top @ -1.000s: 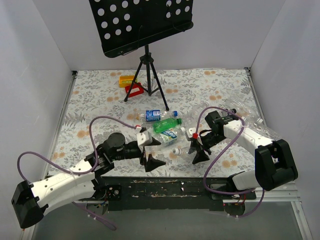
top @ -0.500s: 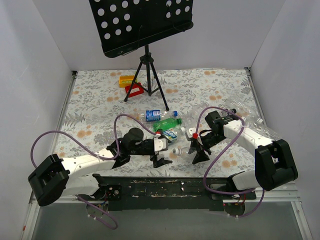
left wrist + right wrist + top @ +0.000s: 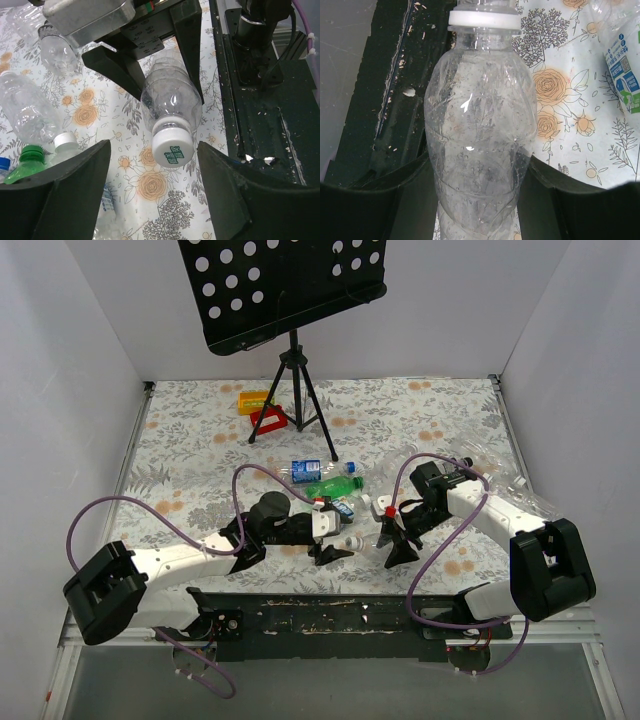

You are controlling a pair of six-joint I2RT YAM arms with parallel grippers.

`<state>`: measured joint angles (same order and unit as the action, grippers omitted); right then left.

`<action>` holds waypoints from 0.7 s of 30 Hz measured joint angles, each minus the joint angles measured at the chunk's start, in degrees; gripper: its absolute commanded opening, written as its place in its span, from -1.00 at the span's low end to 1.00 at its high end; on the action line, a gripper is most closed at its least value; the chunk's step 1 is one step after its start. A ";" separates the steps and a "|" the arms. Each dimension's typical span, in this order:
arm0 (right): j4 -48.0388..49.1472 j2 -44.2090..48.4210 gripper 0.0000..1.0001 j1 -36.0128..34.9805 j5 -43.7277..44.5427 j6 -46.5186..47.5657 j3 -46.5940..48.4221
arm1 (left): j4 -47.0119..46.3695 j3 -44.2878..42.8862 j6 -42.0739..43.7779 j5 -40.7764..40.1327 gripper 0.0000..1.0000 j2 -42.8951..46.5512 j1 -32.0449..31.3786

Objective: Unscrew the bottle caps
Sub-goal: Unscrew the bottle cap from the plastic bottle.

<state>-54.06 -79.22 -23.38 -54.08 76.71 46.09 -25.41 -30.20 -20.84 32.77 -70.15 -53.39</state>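
Since a second ago my left arm has swung in from the lower left toward the middle of the top view, and its claw has closed a bit. Now the left claw sits around the small round white plastic cap, which has a green mark on it. I see a gap on each side of the cap, so this claw is loose and grips nothing.

The cap is on the clear plastic bottle, just below the middle of the top view, with the cap pointing left. My right claw is clamped on the fat part of that bottle, with a black finger pressed on each side.

Just above them lies a heap of other bottles. One is a green plastic bottle and one is a bottle with a blue label. The heap rests on the flowery table cloth.
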 measured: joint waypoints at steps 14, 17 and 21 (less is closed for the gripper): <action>0.04 0.00 -0.91 0.02 0.26 0.00 -0.02 | 2.25 -1.62 -1.86 2.67 -0.64 -1.40 -0.20; -0.04 0.00 -0.91 0.11 0.72 -0.04 -0.02 | 3.78 -2.64 -3.72 2.84 -0.94 -1.97 -0.26; -0.09 0.00 -0.91 0.11 0.63 -0.02 -0.02 | 6.58 -4.48 -12.31 1.36 -1.00 -2.25 -0.24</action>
<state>-54.15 -79.22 -23.27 -53.45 76.69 46.06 -18.83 -34.68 -33.15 34.13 -72.40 -53.63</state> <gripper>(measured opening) 0.597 0.307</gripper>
